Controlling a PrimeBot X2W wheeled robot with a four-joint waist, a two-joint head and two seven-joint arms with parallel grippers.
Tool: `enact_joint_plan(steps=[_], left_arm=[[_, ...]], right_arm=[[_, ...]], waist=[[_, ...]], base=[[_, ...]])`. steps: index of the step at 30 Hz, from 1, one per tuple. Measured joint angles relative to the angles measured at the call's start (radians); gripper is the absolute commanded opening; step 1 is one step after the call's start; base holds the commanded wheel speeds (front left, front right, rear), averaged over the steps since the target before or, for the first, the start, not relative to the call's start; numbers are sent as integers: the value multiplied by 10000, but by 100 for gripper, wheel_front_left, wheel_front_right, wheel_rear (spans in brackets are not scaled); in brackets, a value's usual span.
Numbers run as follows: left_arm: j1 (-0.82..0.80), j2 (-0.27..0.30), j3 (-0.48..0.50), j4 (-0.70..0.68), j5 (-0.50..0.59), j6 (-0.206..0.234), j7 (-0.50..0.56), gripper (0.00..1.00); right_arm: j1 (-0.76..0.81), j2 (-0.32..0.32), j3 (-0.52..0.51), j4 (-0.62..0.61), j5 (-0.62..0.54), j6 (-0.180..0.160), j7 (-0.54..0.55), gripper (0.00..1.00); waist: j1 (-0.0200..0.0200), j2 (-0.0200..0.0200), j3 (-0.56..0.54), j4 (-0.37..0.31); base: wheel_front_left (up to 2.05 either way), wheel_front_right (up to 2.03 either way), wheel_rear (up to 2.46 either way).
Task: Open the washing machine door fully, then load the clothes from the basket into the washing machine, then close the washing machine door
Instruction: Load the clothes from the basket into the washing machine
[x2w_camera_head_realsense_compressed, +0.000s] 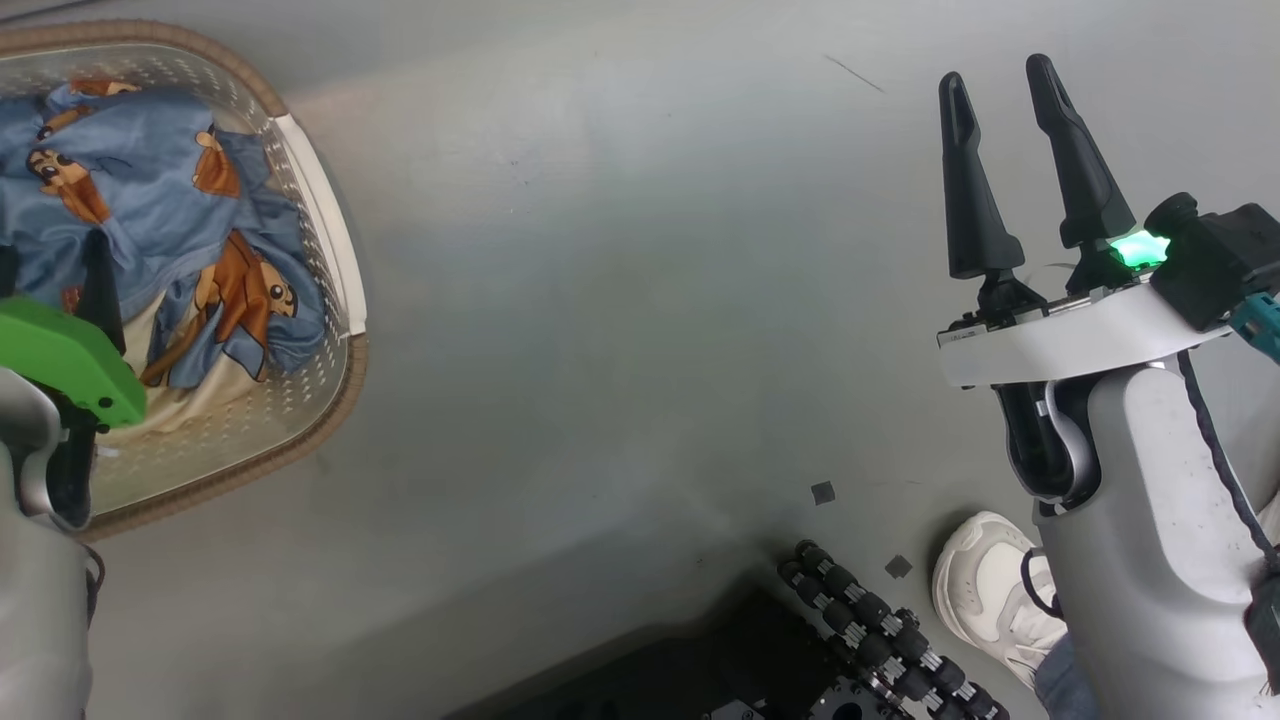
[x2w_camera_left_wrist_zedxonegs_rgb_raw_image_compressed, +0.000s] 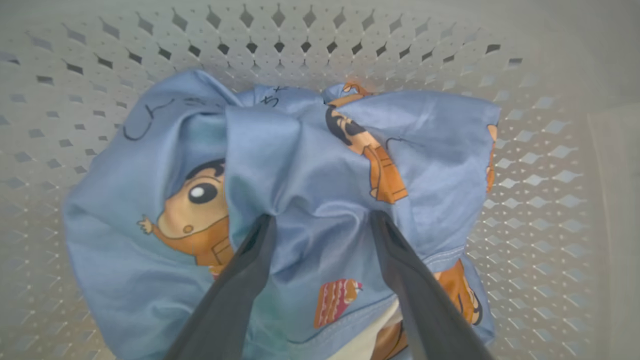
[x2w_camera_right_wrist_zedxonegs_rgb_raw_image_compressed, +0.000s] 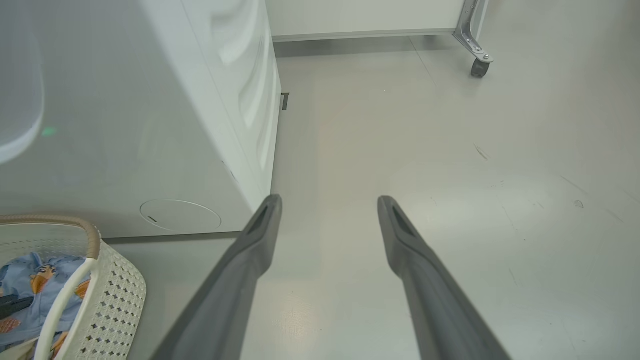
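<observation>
The cream perforated basket (x2w_camera_head_realsense_compressed: 335, 250) with a brown rim stands on the floor at the upper left of the head view. It holds the clothes (x2w_camera_head_realsense_compressed: 170, 210), light-blue fabric with orange-brown cartoon figures over a plain cream piece (x2w_camera_head_realsense_compressed: 205, 400). My left gripper (x2w_camera_left_wrist_zedxonegs_rgb_raw_image_compressed: 322, 217) is down inside the basket (x2w_camera_left_wrist_zedxonegs_rgb_raw_image_compressed: 540, 200), open, both fingertips pressed into the blue clothes (x2w_camera_left_wrist_zedxonegs_rgb_raw_image_compressed: 320, 165) with a fold bulging between them. My right gripper (x2w_camera_head_realsense_compressed: 1000, 90) hangs open over bare floor, nothing between its fingers (x2w_camera_right_wrist_zedxonegs_rgb_raw_image_compressed: 400, 235). The white washing machine (x2w_camera_right_wrist_zedxonegs_rgb_raw_image_compressed: 150, 125) stands just behind the basket (x2w_camera_right_wrist_zedxonegs_rgb_raw_image_compressed: 115, 295). Its door is out of view.
A person's white shoe (x2w_camera_head_realsense_compressed: 985, 590) stands beside my right forearm, close to my base's black roller wheel (x2w_camera_head_realsense_compressed: 880, 640). In the right wrist view a metal leg on a caster (x2w_camera_right_wrist_zedxonegs_rgb_raw_image_compressed: 479, 67) stands far off by the wall. Grey floor (x2w_camera_head_realsense_compressed: 620, 300) lies between basket and right gripper.
</observation>
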Motion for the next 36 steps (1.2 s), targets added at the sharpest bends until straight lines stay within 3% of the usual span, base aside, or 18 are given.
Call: enact_joint_plan(steps=[27, 28, 29, 31, 33, 36], left_arm=[[-1779, 278, -600, 1160, 623, 0, 92, 100], [-1822, 280, -616, 1233, 654, 0, 2, 65], [-1848, 284, -631, 1308, 711, 0, -29, 45], [-1868, 282, -654, 1367, 752, 0, -84, 29], [-1940, 284, -717, 1452, 895, 0, -123, 0], [-2011, 268, -786, 1611, 953, 33, -288, 0]], right_arm=[[-311, -4, 123, -29, 75, 0, -6, 100], [-312, -4, 125, -25, 77, 0, -6, 100], [-311, -2, 128, -19, 77, 0, -6, 100], [-311, -2, 130, -19, 77, 0, -6, 100], [-310, -4, 123, -19, 86, 0, -6, 100], [-311, -6, 96, -15, 86, 0, -6, 100]], waist=[[0, 0, 1160, -319], [0, 0, 1183, -316], [0, 0, 1196, -317], [0, 0, 1204, -320], [0, 0, 1224, -321], [0, 0, 1251, -312]], base=[[0, 0, 0], [0, 0, 0], [0, 0, 0], [0, 0, 0], [0, 0, 0], [0, 0, 0]])
